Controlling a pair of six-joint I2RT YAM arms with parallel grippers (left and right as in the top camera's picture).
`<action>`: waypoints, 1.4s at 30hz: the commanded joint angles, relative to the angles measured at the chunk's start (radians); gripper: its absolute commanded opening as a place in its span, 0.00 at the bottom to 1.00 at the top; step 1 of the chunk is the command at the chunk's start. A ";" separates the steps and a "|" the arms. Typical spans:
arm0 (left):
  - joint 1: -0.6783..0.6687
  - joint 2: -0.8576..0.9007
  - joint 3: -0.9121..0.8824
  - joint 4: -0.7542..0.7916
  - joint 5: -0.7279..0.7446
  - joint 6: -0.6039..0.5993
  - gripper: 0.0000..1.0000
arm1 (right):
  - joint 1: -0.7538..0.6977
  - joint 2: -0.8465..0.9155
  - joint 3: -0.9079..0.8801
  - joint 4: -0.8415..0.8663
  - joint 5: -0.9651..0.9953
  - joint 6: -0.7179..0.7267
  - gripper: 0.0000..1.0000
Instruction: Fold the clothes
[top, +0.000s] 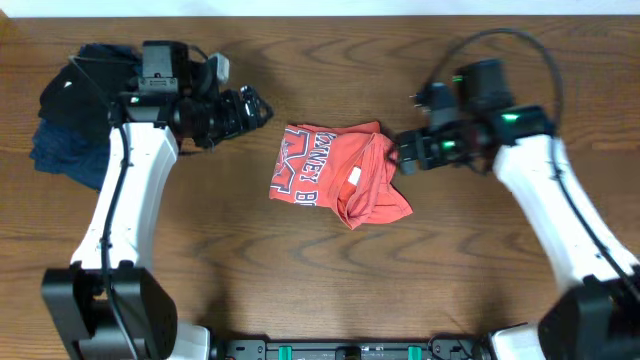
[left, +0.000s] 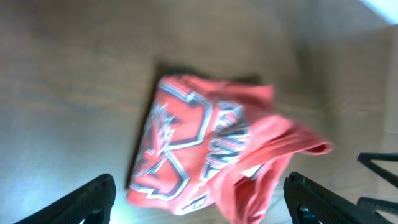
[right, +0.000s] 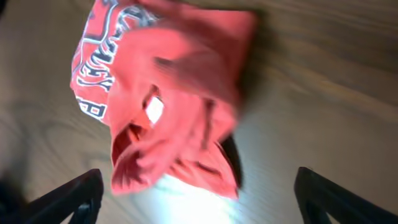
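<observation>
A coral-red T-shirt (top: 335, 172) with white-and-dark varsity lettering lies crumpled and roughly folded in the middle of the wooden table. It also shows in the left wrist view (left: 211, 149) and the right wrist view (right: 168, 87). My left gripper (top: 255, 108) is open and empty, above the table to the shirt's upper left; its fingers (left: 199, 202) frame the shirt. My right gripper (top: 402, 150) is open and empty, just off the shirt's right edge; its fingers (right: 199, 199) spread wide before the shirt.
A pile of black and navy-blue garments (top: 75, 110) lies at the table's far left, behind the left arm. The bare wooden table (top: 320, 290) spreads in front of the shirt.
</observation>
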 joint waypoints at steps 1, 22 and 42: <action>-0.001 0.035 -0.003 -0.030 -0.060 -0.001 0.88 | 0.103 0.077 0.002 0.062 0.113 0.067 0.99; -0.001 0.057 -0.008 -0.067 -0.060 0.000 0.88 | 0.169 0.188 0.129 0.396 0.313 0.143 0.01; -0.001 0.058 -0.008 -0.066 -0.061 0.000 0.88 | 0.123 0.262 0.230 0.199 0.459 0.166 0.97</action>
